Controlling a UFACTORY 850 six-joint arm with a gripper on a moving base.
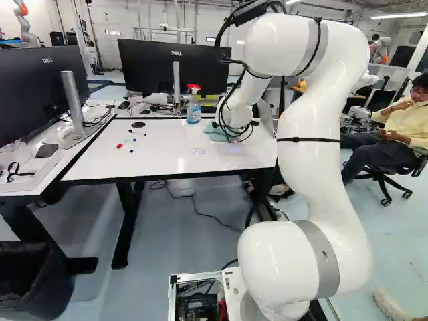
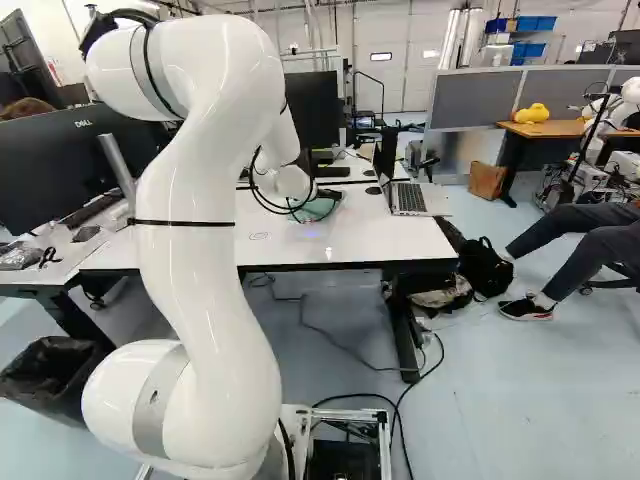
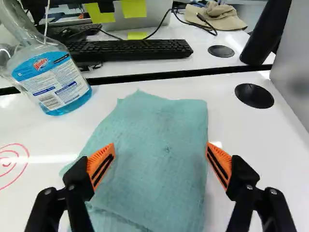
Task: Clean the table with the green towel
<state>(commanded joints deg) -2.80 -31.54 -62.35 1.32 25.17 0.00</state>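
White tabletop (image 1: 167, 157) in play, dark monitors (image 1: 148, 65) behind it, an open laptop (image 2: 408, 198) toward its far right in the right base view! Down goes our look to the green towel (image 3: 159, 140), spread on that tabletop directly ahead of the end effector (image 2: 322, 196) and running back between its fingers, a fold showing at the near part. And the end effector is wide open, gripping nothing, one orange pad (image 3: 100, 164) over the cloth, the other at its opposite edge (contact, folks, I can't call). Just beyond sits the spray bottle (image 3: 50, 79), near a red scribble (image 3: 10, 164)!
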